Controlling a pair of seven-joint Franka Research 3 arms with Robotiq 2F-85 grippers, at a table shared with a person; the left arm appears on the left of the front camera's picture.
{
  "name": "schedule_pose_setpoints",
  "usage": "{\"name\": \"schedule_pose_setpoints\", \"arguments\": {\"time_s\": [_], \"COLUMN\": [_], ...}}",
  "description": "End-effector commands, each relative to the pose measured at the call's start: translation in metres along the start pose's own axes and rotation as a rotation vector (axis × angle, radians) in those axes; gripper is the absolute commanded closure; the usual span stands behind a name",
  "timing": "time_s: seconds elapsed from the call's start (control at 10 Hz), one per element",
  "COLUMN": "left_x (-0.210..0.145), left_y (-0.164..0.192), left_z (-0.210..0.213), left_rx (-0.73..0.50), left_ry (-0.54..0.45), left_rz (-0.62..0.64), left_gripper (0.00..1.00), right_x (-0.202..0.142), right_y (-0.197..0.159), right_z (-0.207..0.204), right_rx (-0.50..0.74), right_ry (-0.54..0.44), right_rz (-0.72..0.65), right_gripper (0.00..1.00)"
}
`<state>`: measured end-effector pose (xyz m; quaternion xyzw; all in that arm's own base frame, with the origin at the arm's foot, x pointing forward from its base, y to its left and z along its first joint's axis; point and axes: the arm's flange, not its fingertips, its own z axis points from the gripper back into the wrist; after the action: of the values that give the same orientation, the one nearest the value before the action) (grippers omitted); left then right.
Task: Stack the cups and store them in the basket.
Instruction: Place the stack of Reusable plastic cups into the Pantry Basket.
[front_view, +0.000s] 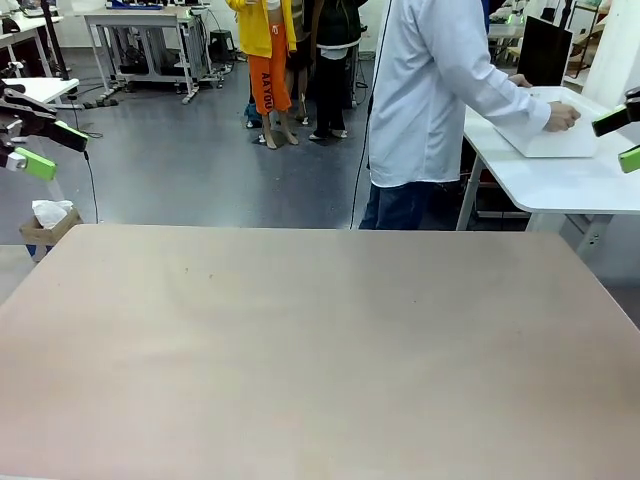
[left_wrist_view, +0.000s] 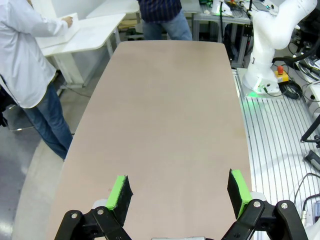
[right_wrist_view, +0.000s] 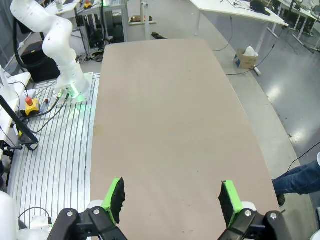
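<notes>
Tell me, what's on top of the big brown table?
Nothing sits on the table; its brown top looks bare. Both claws, left and right, hang open above it. Underneath the table is hidden.

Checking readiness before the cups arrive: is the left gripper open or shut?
Open. In the left wrist view the left gripper's green fingertips stand wide apart, bare table between them, holding nothing.

table (front_view: 300, 340): 1 | grippers: 2 (left (front_view: 42, 150), right (front_view: 620, 140)) | person (front_view: 430, 100): 2 or more
</notes>
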<state>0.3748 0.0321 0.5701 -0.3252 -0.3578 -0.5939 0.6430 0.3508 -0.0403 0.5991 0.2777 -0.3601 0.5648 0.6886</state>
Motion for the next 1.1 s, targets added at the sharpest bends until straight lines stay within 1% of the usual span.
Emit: {"name": "schedule_pose_setpoints", "arguments": {"time_s": [0.0,1.0], "left_x": [0.0027,0.0027], "left_y": [-0.0012,-0.0012], "left_z": [0.0007,0.0007], "left_rx": [-0.003,-0.003], "left_ry": [-0.012,-0.012], "left_rz": [0.006,0.006], "left_gripper": [0.0,0.0], "right_x": [0.0,0.0], "right_y": [-0.0004,-0.0004], "right_z": [-0.0011,-0.0011], "right_rx": [-0.001,-0.001], "right_ry": [-0.023,-0.023], "right_rz": [0.016,0.016], "right_gripper": [0.0,0.0]}}
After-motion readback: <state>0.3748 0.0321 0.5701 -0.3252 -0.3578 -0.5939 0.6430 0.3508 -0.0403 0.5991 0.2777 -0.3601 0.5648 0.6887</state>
